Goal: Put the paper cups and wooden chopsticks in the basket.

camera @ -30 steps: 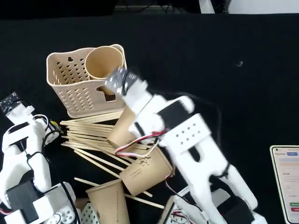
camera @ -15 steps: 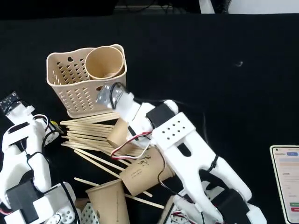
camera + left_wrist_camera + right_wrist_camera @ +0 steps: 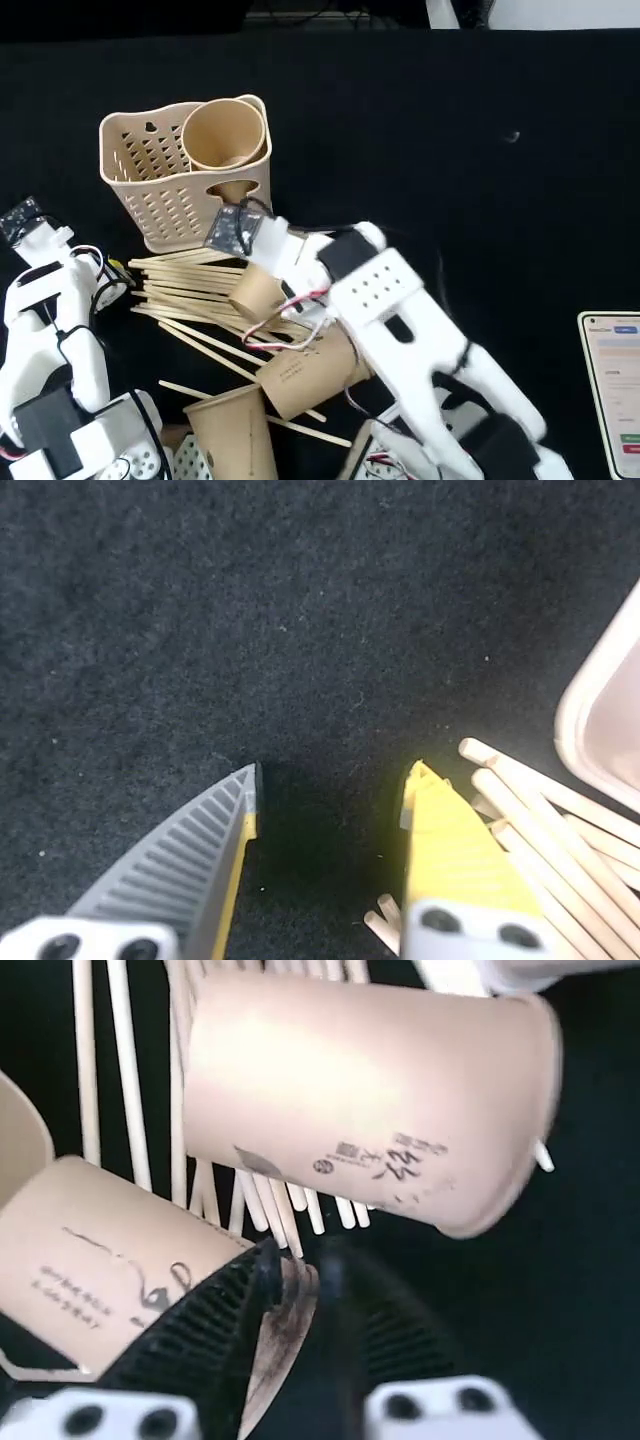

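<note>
A beige basket [image 3: 150, 195] stands at the back left with one paper cup [image 3: 225, 132] upright inside. In front of it lies a pile of wooden chopsticks [image 3: 185, 290] with three cups on their sides. My right gripper [image 3: 268, 268] is down on the nearest lying cup [image 3: 255, 292], and its jaws pinch that cup's wall [image 3: 90, 1260] at the rim. A printed cup [image 3: 370, 1100] lies just beyond across the chopsticks [image 3: 120, 1060]. My left gripper [image 3: 332, 780] hangs open over bare cloth beside chopstick ends [image 3: 540, 820] and the basket's corner [image 3: 610, 720].
One of the lying cups is near the front, by the left arm's base [image 3: 50, 400]. A phone screen [image 3: 612, 390] sits at the right edge. Black cloth covers the table.
The right arm swung down from beside the basket onto the lying cup, and its gripper now sits lower on that cup. The left arm has kept still.
</note>
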